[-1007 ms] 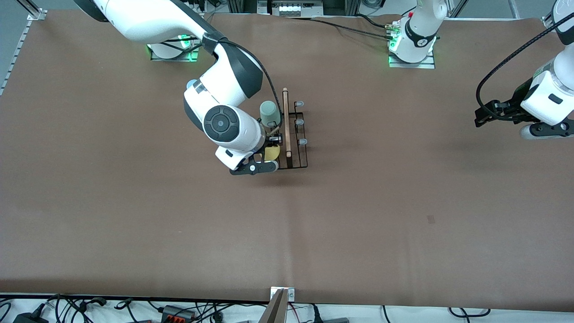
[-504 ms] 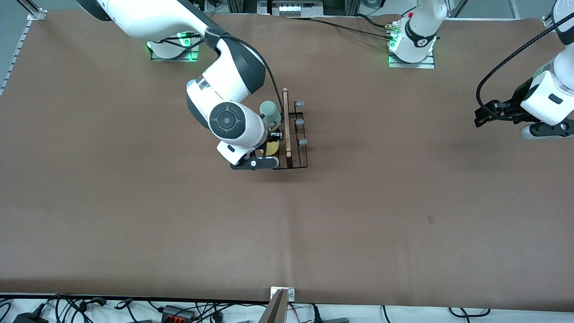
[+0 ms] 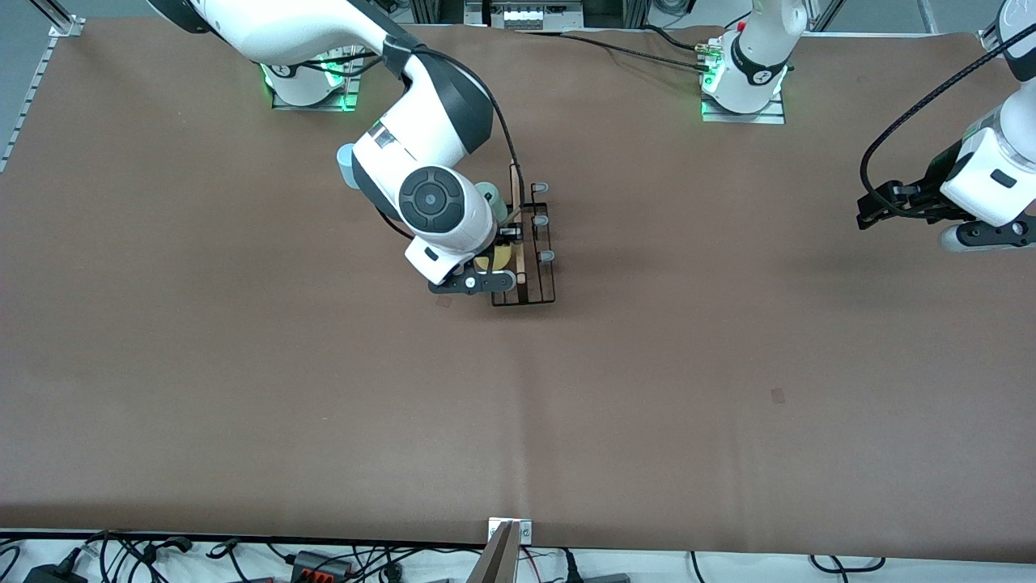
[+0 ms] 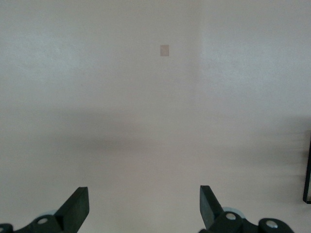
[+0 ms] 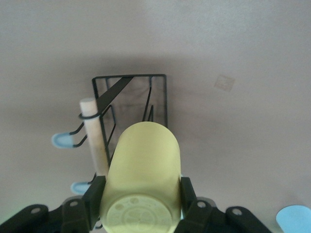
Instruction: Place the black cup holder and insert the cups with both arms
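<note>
The black cup holder [image 3: 534, 279] stands mid-table, its wooden rod handle [image 3: 518, 231] on top and grey-blue peg caps [image 3: 546, 256] on the side toward the left arm. My right gripper [image 3: 492, 259] is shut on a yellow cup [image 3: 500, 259] and holds it upside down over the holder. In the right wrist view the yellow cup [image 5: 143, 170] sits between the fingers [image 5: 95, 199], above the holder [image 5: 163, 97]. A pale green cup [image 3: 488, 193] shows on the holder, partly hidden by the arm. A light blue cup [image 3: 346, 164] peeks out beside the right arm. My left gripper [image 3: 868, 212] waits open and empty.
The left gripper [image 4: 144, 206] hovers over bare brown table near the left arm's end. Small tape marks [image 3: 778, 395] lie on the table. The light blue cup [image 5: 294, 218] shows at the edge of the right wrist view. Cables run along the table's near edge.
My right gripper has moved the yellow cup only a little, at the holder. The light blue cup came into view. The left arm has not moved.
</note>
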Robot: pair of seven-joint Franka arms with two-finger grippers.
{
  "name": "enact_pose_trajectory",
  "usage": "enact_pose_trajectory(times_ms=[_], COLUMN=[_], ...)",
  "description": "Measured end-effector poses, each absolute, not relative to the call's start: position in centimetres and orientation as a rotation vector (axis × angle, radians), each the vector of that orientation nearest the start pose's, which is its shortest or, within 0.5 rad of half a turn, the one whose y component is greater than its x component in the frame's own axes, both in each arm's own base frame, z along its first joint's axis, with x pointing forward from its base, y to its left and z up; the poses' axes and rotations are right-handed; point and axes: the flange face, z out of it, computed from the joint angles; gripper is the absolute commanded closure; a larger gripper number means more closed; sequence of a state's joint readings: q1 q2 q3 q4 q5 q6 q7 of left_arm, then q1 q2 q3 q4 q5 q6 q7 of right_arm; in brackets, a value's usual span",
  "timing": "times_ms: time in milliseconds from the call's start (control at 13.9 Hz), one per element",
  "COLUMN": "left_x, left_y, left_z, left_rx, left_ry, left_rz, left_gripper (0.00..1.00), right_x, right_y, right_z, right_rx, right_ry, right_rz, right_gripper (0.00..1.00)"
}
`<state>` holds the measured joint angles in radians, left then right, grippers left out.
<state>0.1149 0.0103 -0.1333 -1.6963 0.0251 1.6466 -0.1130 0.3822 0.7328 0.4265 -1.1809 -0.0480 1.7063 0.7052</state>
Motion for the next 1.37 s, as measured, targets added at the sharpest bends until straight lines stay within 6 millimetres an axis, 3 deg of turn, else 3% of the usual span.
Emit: enact_pose_trajectory(times_ms=[647,719,791,1007,1151,1295,1367], left_x=[55.9,55.9,55.9,55.9,55.9,55.9,55.9], left_y=[-0.6,-0.6,-0.5,-0.3,-0.2,-0.2,-0.2], left_z=[56.6,56.6,56.6,56.5,56.5,56.5,56.5], left_rx=[-3.110,-3.110,-3.110,-3.110,-3.110,-3.110,-3.109], left_ry=[-0.147,-0.149,-0.150,-0.154,-0.157,-0.158,-0.159], left_rz=[0.091,0.091,0.091,0.092,0.094,0.094,0.095], left_gripper=[0.00,0.00,0.00,0.00,0.00,0.00,0.00], right_x=[57.0,57.0,57.1,57.4,58.2,59.9,60.8], right_y=[46.4,46.4,46.3,46.1,45.6,43.5,41.5], right_z=[32.6,32.0,31.6,31.1,32.7,37.2,39.9], right_rx=[-3.030,-3.036,-3.047,-3.062,-3.056,-3.049,-3.050], right_ry=[-0.038,-0.040,-0.044,-0.047,-0.033,0.013,0.048], right_rz=[0.407,0.407,0.403,0.390,0.342,0.245,0.200], right_gripper=[0.71,0.29,0.00,0.00,0.00,0.00,0.00])
